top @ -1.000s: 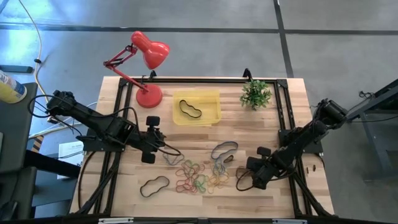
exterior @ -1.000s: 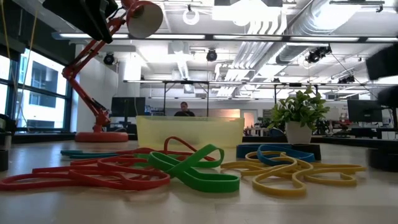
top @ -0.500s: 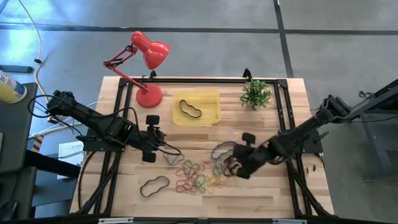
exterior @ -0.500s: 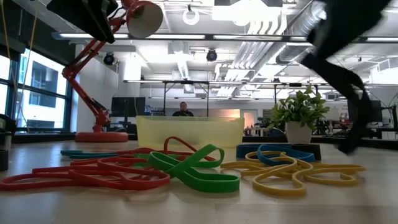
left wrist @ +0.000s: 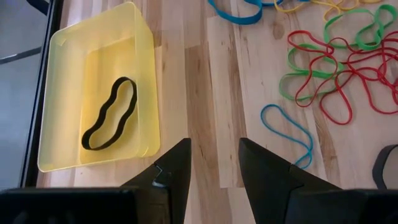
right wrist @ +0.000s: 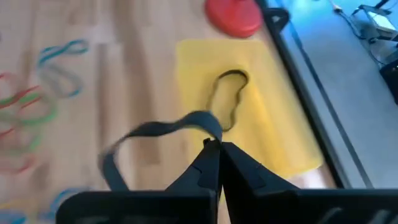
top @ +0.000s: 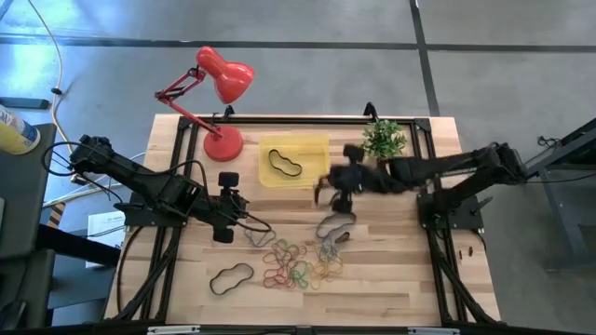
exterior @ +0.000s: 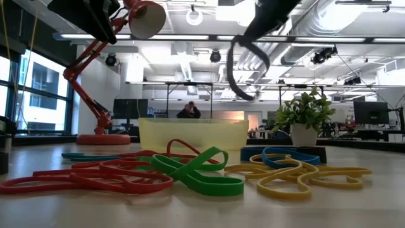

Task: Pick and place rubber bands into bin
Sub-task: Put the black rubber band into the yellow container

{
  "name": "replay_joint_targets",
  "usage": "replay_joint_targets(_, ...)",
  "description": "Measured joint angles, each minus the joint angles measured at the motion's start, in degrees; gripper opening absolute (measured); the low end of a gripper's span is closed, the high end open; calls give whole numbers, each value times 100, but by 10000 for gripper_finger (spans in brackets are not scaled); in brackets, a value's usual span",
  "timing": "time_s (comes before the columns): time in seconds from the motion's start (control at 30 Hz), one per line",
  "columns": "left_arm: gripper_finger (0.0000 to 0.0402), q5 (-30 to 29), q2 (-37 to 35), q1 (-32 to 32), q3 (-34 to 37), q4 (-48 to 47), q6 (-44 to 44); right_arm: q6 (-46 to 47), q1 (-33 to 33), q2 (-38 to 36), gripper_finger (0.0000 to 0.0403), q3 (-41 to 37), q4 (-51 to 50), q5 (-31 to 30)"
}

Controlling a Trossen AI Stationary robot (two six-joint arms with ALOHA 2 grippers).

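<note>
My right gripper is shut on a dark grey rubber band and is in the air just off the right edge of the yellow bin. The band also shows hanging in the low view. One black band lies flat in the bin. A pile of coloured bands lies on the table toward its near edge. My left gripper is open and empty over the table's left half; its wrist view looks at the bin. My right gripper pinches one spot of the dark grey band's loop between its two fingertips. The fingers reach in from the table's right side. The band hangs below them as a slack loop, lifted clear of the table.
A red desk lamp stands left of the bin and a small potted plant right of it. A grey band and a black band lie apart from the pile. A person shows far off in the room.
My right gripper, already shut on a dark grey band just right of the pile, has risen and gone toward the far edge, up to the bin's right side. The band is lifted clear and hangs below it.
</note>
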State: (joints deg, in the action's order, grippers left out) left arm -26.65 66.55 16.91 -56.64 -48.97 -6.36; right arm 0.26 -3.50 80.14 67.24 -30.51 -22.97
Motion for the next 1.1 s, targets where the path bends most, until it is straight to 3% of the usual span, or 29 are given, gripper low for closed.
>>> replay_joint_targets(0.27,122,2,1,0,0,229,-8,-618,1424,240,1,0,926,904)
replay_joint_targets(0.47,122,-106,1,0,0,268,-2,-629,2099,653,1,0,1669,1647)
replay_joint_targets(0.77,122,-213,1,0,0,267,-13,-127,2261,1853,0,9,3428,2382)
replay_joint_targets(1.1,122,-352,1,0,0,262,-145,-41,2266,2933,0,897,3590,2643)
